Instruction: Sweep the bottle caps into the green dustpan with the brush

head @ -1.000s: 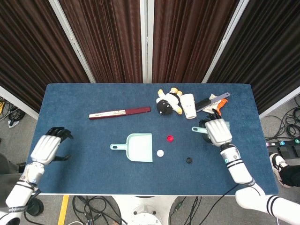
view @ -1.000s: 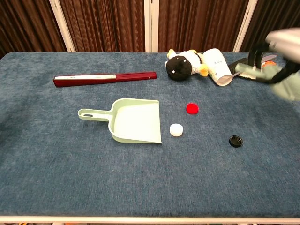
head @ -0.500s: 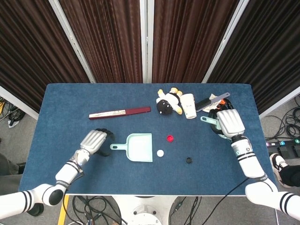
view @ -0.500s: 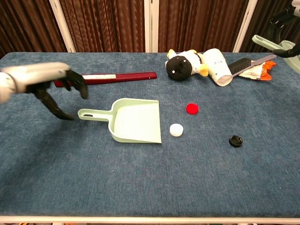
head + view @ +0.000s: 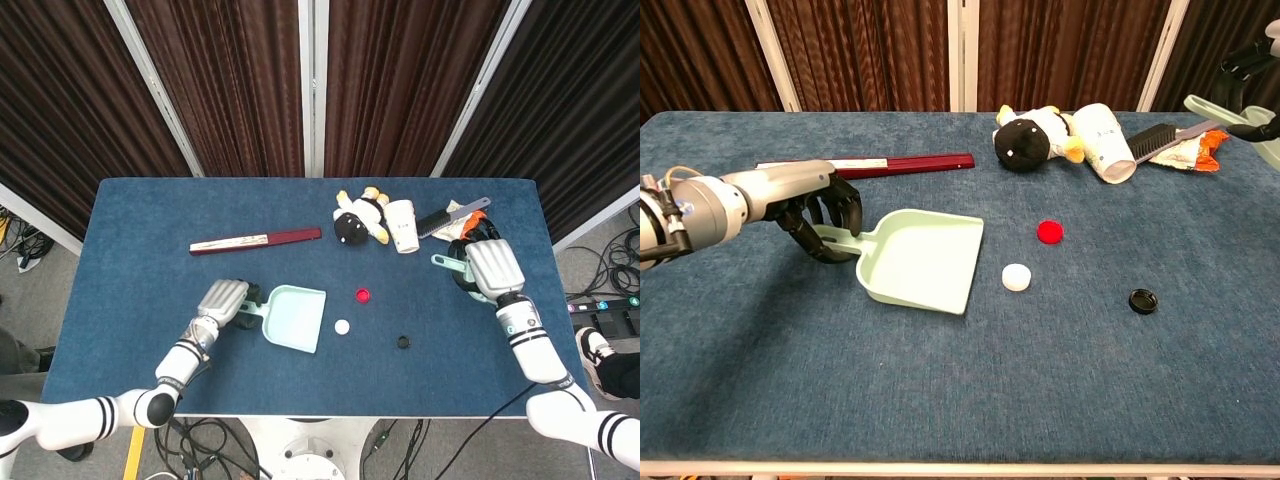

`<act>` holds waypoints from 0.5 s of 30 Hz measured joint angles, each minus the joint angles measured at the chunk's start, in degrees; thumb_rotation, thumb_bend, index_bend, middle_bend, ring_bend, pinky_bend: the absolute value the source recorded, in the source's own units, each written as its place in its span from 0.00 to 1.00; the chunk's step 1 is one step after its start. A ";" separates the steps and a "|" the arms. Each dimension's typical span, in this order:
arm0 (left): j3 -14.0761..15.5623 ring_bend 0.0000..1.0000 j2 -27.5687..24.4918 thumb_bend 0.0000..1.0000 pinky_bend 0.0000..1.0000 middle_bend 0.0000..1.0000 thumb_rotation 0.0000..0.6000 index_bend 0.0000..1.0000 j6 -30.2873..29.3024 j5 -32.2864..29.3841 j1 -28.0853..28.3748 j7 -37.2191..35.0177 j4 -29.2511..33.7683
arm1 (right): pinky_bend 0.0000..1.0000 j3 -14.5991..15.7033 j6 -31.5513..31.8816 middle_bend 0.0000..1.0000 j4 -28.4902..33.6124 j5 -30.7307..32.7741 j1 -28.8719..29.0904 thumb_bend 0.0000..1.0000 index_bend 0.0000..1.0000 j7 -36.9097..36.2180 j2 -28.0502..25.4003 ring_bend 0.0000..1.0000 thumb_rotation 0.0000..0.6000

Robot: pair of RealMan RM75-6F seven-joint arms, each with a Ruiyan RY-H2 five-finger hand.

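My left hand (image 5: 225, 300) (image 5: 815, 212) grips the handle of the green dustpan (image 5: 295, 318) (image 5: 922, 262), whose mouth faces right and sits slightly askew. Just right of the mouth lies a white cap (image 5: 342, 326) (image 5: 1015, 277). A red cap (image 5: 362, 295) (image 5: 1049, 231) is above it and a black cap (image 5: 403, 343) (image 5: 1143, 299) further right. My right hand (image 5: 490, 268) (image 5: 1252, 58) hovers at the table's right side and holds a pale green brush handle (image 5: 443, 263) (image 5: 1225, 112); its head is hidden under the hand.
A dark red folded fan (image 5: 255, 241) lies at the back left. A plush toy (image 5: 355, 220), a tipped white cup (image 5: 403, 226), a grey brush (image 5: 452, 216) and an orange wrapper (image 5: 1200, 148) cluster at the back right.
My left hand came in from the left edge and took the dustpan's handle, turning the pan slightly. My right hand rose and shifted right toward the table's edge.
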State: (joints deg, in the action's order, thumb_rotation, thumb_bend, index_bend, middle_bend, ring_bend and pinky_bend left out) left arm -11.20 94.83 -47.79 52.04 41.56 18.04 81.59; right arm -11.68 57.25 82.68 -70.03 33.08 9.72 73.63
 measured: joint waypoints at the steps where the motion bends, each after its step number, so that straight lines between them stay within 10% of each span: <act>1: -0.01 0.35 0.06 0.24 0.38 0.44 1.00 0.47 -0.68 -0.08 -0.05 0.13 0.03 | 0.09 0.09 -0.05 0.60 -0.11 -0.01 -0.01 0.40 0.68 -0.18 -0.04 0.24 1.00; 15: 1.21 0.31 0.33 0.24 0.39 0.39 1.00 0.44 -3.34 -0.25 0.62 3.41 -1.05 | 0.09 0.62 -0.03 0.60 -0.62 -0.06 -0.04 0.40 0.68 -1.70 -0.36 0.24 1.00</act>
State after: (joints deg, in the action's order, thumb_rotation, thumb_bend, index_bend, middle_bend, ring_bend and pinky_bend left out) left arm -9.99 95.16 -51.13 51.79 42.18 21.45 80.54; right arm -11.06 57.22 82.07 -70.09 33.04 8.02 73.28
